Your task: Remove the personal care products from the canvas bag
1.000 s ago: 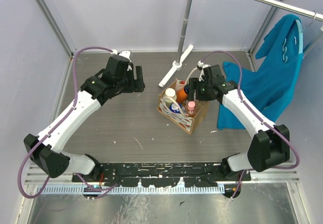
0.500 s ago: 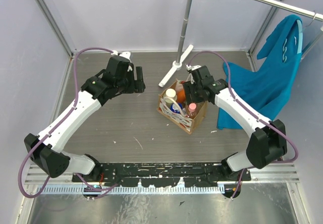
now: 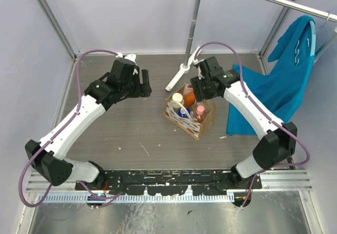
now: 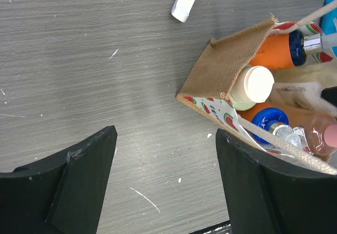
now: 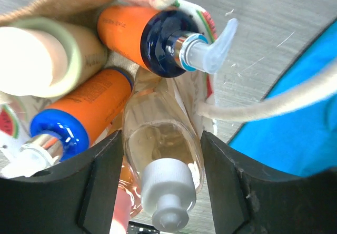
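Right wrist view: right gripper (image 5: 162, 139) is pinching squat clear amber white-capped plastic bottle (image 5: 163, 163), lower centre, at the mouth of boxy tan canvas bag (image 4: 221, 76); left gripper (image 4: 166, 134) is hanging spread over grey table (image 4: 105, 60).

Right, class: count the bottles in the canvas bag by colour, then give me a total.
orange bottles: 2
pale yellow-green bottle: 1
clear amber bottle: 1
pink bottle: 1, mostly hidden
Total: 5

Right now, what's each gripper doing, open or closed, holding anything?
Left gripper: open, empty.
Right gripper: straddling the clear amber bottle; grip cannot be told.
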Available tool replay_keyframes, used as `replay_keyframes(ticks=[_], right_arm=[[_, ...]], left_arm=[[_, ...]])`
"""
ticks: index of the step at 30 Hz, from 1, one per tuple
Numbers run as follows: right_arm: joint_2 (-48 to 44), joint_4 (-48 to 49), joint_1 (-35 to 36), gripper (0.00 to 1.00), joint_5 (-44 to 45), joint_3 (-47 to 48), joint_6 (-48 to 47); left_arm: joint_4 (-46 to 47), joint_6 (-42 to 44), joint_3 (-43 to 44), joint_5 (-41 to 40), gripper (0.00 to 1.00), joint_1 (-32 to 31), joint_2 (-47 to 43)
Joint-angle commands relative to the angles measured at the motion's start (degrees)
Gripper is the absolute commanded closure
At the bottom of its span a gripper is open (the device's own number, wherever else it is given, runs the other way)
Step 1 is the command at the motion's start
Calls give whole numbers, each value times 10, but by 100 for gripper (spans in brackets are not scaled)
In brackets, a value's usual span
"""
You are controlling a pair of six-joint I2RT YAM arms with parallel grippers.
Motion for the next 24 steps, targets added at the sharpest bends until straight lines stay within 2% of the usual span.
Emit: replay_keyframes(ticks=[1, 13, 19, 24], right_arm=[[-22, 9, 2, 72, 4, 114, -4], [6, -5, 1, 78, -14, 188, 7], [22, -37, 18, 78, -19, 305, -10], [30, -62, 79, 78, 6, 407, -38]], left_arm=[[2, 0, -11, -3, 17, 2, -19], [-2, 5, -18, -12, 17, 2, -30], [2, 5, -22, -20, 17, 3, -38], [5, 6, -24, -28, 16, 3, -44]])
